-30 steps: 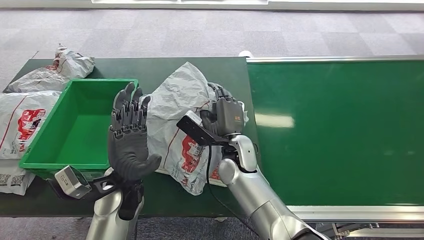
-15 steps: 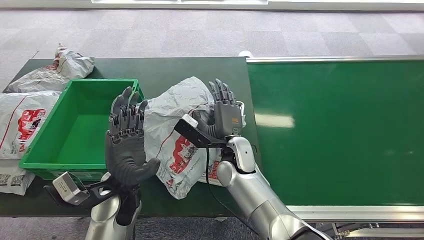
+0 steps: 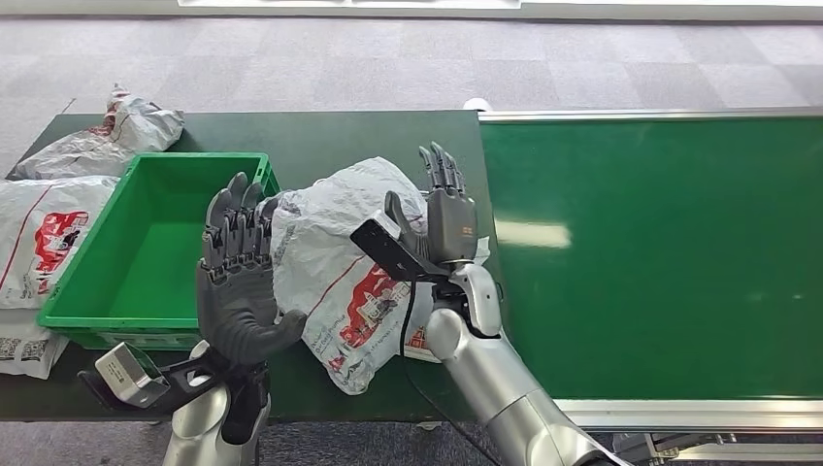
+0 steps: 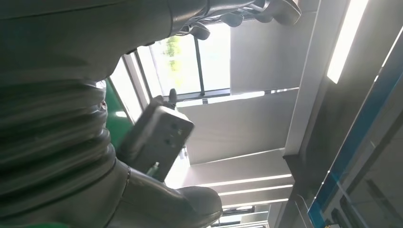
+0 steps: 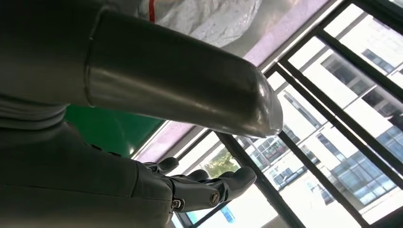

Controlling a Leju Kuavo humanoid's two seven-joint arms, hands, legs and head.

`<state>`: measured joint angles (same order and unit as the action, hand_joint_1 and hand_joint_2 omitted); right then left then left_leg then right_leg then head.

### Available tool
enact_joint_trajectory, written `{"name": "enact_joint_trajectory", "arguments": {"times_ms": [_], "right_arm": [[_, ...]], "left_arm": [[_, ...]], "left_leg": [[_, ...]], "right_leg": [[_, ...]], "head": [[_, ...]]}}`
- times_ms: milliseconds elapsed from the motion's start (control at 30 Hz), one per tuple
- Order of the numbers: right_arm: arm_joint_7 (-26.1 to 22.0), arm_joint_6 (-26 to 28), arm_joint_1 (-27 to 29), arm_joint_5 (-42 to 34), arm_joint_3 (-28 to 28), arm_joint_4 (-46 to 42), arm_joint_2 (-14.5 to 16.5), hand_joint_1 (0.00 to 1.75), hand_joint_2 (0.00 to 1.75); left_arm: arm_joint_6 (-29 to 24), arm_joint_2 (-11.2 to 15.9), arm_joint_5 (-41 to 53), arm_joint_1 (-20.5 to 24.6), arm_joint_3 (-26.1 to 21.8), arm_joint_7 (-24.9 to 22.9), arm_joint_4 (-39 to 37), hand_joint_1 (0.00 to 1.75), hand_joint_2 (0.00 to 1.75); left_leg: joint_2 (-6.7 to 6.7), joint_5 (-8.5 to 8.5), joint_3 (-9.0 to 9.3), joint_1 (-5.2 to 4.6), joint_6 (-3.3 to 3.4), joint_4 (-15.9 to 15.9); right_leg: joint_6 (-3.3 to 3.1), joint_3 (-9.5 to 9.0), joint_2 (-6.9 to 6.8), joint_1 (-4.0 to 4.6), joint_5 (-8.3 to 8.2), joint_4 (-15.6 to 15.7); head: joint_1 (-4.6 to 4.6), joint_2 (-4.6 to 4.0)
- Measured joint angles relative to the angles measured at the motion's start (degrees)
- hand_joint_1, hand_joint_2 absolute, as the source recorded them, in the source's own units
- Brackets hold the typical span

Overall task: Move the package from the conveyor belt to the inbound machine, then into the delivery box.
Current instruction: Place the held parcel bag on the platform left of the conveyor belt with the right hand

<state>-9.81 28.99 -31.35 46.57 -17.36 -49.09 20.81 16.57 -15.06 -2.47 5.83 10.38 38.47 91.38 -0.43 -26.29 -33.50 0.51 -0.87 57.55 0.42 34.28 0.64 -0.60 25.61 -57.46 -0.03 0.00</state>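
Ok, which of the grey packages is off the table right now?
None; one lies between the left hand and right hand; the others lie left of the green bin.

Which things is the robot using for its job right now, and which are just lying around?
For the job:
- package, lying between the left hand and the right hand
- green box, beside it
- conveyor belt, at the right

Just lying about:
- three other bags: top left, left edge, bottom left corner
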Motion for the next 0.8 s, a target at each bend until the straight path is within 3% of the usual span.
{"name": "enact_joint_trajectory", "arguments": {"times_ms": [233, 300, 433, 600, 800], "right_arm": [[-8.46, -9.77, 3.12, -19.71, 4.98, -6.91, -0.22, 0.00, 0.00], [-11.52, -8.28, 3.82, -21.38, 6.21, -8.57, -0.26, 0.00, 0.00], [-19.44, 2.31, 6.94, -20.67, 7.42, -16.18, -0.28, 0.00, 0.00], [-19.71, 4.84, 10.00, -19.76, 7.48, -24.57, -0.35, 0.00, 0.00], [-19.60, 4.84, 11.47, -19.70, 7.48, -28.20, -0.35, 0.00, 0.00]], "left_arm": [[0.30, 0.00, 0.38, 0.39, 0.00, 0.01, -0.55, 0.00, 1.75], [0.44, 0.00, 0.50, 0.69, 0.00, -0.11, -0.81, 0.00, 1.75], [-0.53, -0.01, 1.98, 1.25, 0.00, -0.79, -1.48, 0.00, 1.75], [-1.17, -0.05, 2.40, 1.67, 0.00, -0.95, -2.32, 0.00, 1.75], [-1.18, -0.09, 2.40, 1.77, 0.00, -0.96, -2.70, 0.00, 1.75]], "left_leg": [[0.02, 0.00, 0.00, -0.01, 0.00, 0.00], [0.02, 0.00, 0.01, -0.01, 0.00, 0.01], [0.02, -0.02, 0.00, -0.01, 0.01, 0.02], [0.10, -0.07, 0.00, -0.01, 0.01, 0.01], [0.10, -0.06, 0.01, -0.01, 0.01, 0.01]], "right_leg": [[0.00, 0.02, 0.00, -0.01, 0.00, 0.02], [0.00, 0.02, 0.01, -0.01, -0.01, 0.02], [0.00, 0.02, 0.02, -0.01, -0.01, 0.02], [0.00, 0.06, 0.11, -0.01, 0.00, 0.02], [0.00, 0.05, 0.11, -0.01, 0.00, 0.02]], "head": [[0.01, 0.00], [0.01, 0.00], [0.01, 0.00], [0.01, 0.00], [0.01, 0.00]]}}
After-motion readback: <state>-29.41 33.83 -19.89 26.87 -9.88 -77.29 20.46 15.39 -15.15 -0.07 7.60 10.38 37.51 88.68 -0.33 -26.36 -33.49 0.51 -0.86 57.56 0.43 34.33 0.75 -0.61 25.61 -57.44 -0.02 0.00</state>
